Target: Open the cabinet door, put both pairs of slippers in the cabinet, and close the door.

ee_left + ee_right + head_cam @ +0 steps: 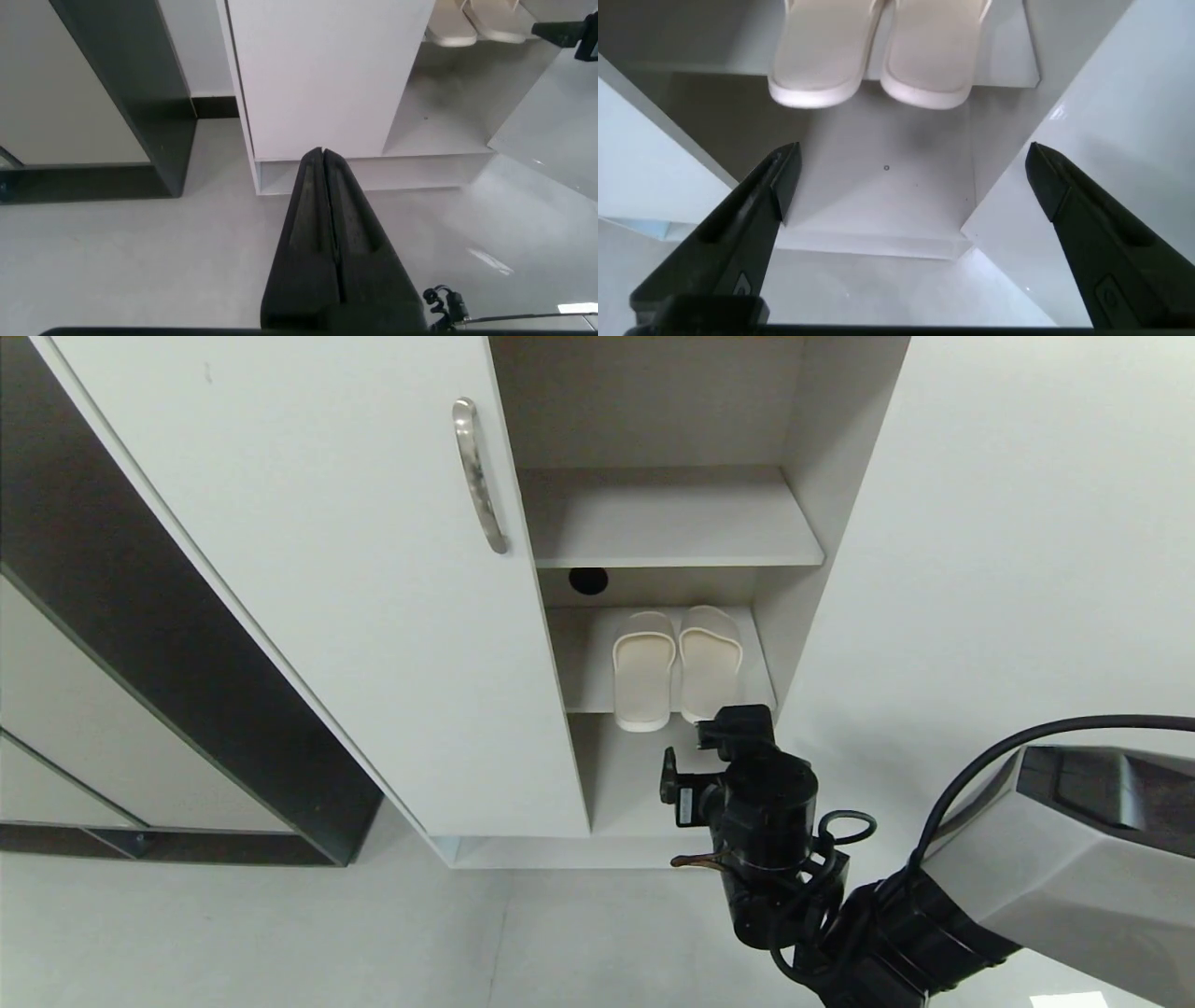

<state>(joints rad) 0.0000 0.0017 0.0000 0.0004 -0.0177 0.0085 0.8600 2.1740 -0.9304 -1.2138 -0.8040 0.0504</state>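
Right gripper (910, 163): fingers spread wide with nothing between them; in the head view this gap can be seen
Left gripper (322, 168): fingers pressed together, holding nothing, low over the floor (140, 252)
Pair of slippers (677, 663): cream, side by side, toes inward, just ahead of and above the right gripper's fingertips and not touching them
Slipper heels: the right wrist view shows them jutting slightly past the shelf edge, over the bottom compartment straight ahead of the open fingers
Cabinet (653, 513): straight ahead of the right gripper; the head view adds a higher shelf and a round hole (588, 581) in the back wall
Open door (980, 523): swung out on the outer side of the right gripper
Closed door (327, 569): straight ahead of the left gripper's tip, its metal handle (479, 476) seen from the head
Left wrist view: the slippers and the right gripper's tip lie far ahead, off to the right gripper's side
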